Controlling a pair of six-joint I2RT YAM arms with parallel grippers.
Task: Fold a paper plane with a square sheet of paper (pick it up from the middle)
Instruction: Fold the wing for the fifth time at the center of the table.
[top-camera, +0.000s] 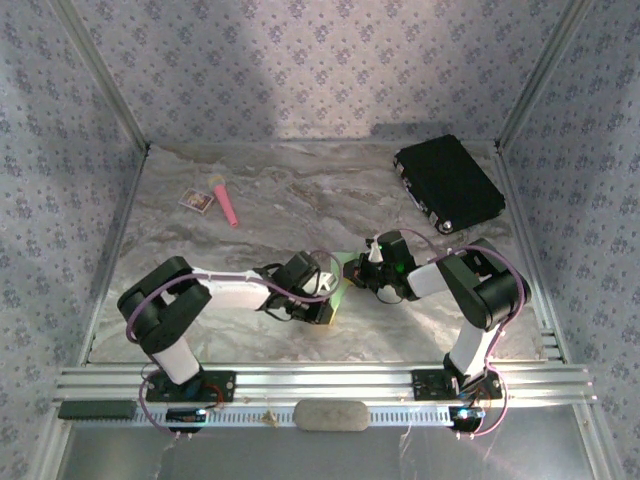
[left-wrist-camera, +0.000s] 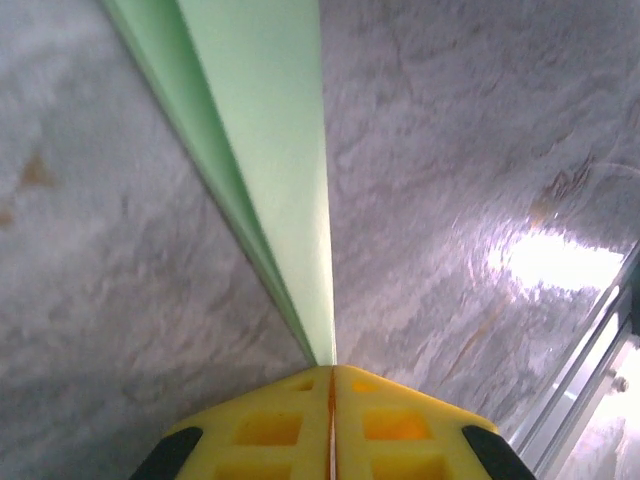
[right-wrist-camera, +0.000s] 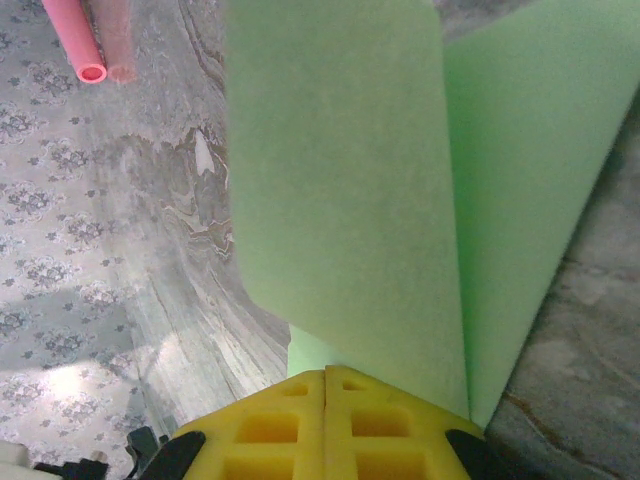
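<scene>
**Two hands pinch one green paper in the middle**

The left hand (top-camera: 322, 300) reaches in from the left. In its own wrist view the yellow fingers (left-wrist-camera: 300, 425) are pressed together, and the green paper (left-wrist-camera: 270, 150) comes out right from between the tips. So the left hand is pinched tight on the paper. From here the paper looks like a long thin strip. It runs straight away from the hand, with a folded edge down its left side.

Seen from the top, the green paper (top-camera: 339, 292) sits between the two hands, near the front middle of the counter (top-camera: 280, 200). Both hands touch it, so neither one is nearer.

The right hand (top-camera: 358, 272) comes in from the right. Its yellow fingers (right-wrist-camera: 290, 430) are closed on the paper (right-wrist-camera: 340, 180) too. Here the paper bends up and curls over, so it looks like two wide flaps.

I think the next fold depends on that long crease lying in line with the left hand.

Some things are hard to see. From the top, the hands hide most of the paper, so I cannot tell its shape or how many folds it has. The far end of the paper is cut off in both wrist views. I cannot tell if the paper touches the counter.

Well away at the back left lie a pink stick (top-camera: 226, 203) and a white card (top-camera: 197, 201). A black box (top-camera: 448, 183) is at the back right.
</scene>
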